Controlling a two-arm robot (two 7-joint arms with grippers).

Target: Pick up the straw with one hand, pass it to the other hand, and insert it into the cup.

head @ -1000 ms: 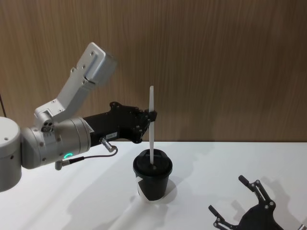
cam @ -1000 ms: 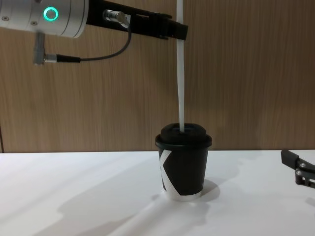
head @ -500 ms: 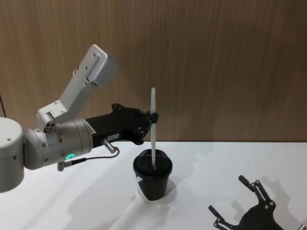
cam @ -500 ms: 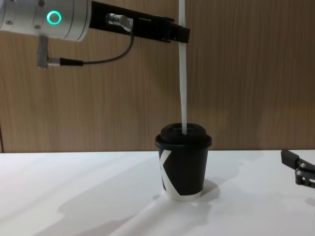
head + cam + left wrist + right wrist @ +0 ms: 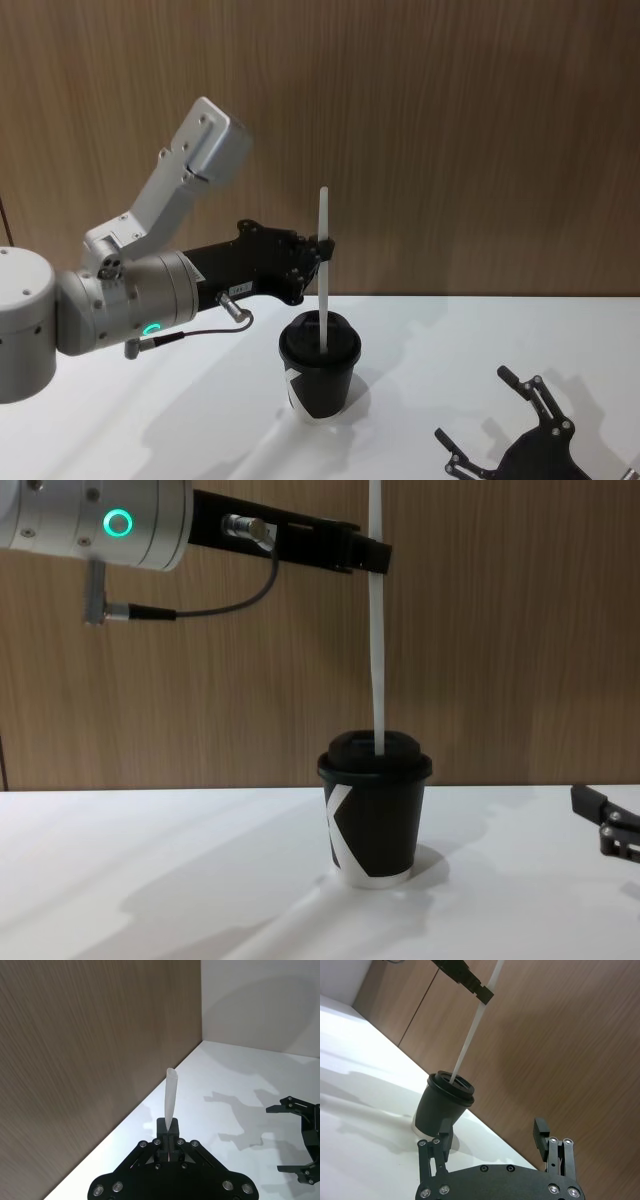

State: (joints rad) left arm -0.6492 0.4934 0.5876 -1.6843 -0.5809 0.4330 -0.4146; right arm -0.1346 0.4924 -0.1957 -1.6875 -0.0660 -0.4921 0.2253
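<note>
My left tool grips the straw and has nudged it rightward; its tip sits at the cup lid, ready to push down. My right tool rests wide open.

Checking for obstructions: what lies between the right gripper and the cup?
Bare white table, seen in the head view. The right gripper rests open, apart from the cup.

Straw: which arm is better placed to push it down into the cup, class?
Left. Its tool grips the straw, upright with its tip at the cup lid. The right tool is held open above the table.
</note>
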